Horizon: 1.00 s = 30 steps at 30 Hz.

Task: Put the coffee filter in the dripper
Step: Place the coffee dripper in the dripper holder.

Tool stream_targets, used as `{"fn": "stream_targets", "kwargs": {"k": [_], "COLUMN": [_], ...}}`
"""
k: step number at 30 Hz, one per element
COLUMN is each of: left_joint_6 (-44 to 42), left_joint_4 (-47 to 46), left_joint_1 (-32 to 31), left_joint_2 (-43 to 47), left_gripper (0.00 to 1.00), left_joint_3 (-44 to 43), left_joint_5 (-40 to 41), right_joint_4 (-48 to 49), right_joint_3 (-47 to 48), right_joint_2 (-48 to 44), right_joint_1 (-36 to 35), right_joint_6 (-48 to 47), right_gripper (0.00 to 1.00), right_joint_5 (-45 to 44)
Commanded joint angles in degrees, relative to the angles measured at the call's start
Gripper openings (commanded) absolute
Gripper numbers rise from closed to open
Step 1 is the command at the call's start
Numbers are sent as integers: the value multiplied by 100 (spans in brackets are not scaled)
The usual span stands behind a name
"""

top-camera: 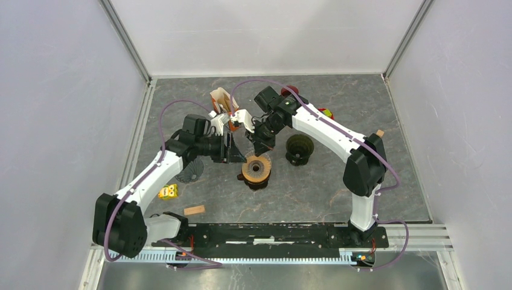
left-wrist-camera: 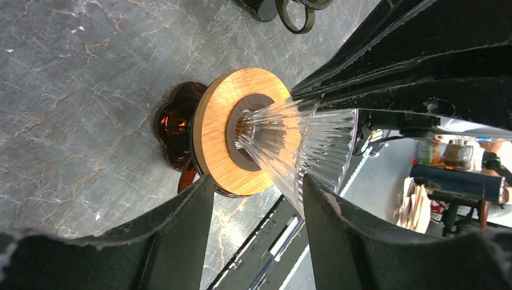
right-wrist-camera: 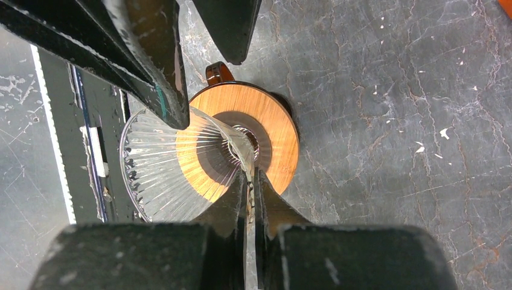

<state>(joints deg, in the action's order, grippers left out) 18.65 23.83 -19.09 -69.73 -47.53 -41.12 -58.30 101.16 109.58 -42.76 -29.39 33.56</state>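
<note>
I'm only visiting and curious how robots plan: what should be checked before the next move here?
1. Dripper upright: ok.
2. Right gripper shut on the dripper's glass wall, steadying it: ok.
3. Left gripper open: ok.
4. Left gripper carrying a filter: not ok, none in it.
5. Filter inside the dripper: not ok, none seen.
6. Filter holder at the back, within the left arm's reach: cannot tell.

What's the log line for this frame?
left gripper: open, straddling dripper | right gripper: shut on dripper wall | filter: none seen in dripper
</note>
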Motion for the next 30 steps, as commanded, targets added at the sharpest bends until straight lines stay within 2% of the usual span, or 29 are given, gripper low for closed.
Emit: {"fn": "stream_targets", "kwargs": {"k": [1, 15, 21, 30], "left_joint_6": [532, 796, 751, 554], "left_joint_4": [-522, -802, -814, -675], "left_joint_1": [-15, -165, -165, -165], "left_joint_2": [5, -243, -299, -433], "left_gripper": [62, 43, 40, 44], "left_joint_3": [42, 33, -61, -385], "left_joint_5": [-278, -185, -155, -72], "right_joint_4": [114, 87, 15, -119], "right_joint_3": [237, 323, 433, 648], "right_joint_2": [71, 47, 25, -266], "right_joint_1": [-22, -13, 47, 164], "right_joint_6": [56, 69, 13, -272], "right_gripper": [7, 17, 30, 50], "right_joint_5": [-128, -209, -101, -104]}}
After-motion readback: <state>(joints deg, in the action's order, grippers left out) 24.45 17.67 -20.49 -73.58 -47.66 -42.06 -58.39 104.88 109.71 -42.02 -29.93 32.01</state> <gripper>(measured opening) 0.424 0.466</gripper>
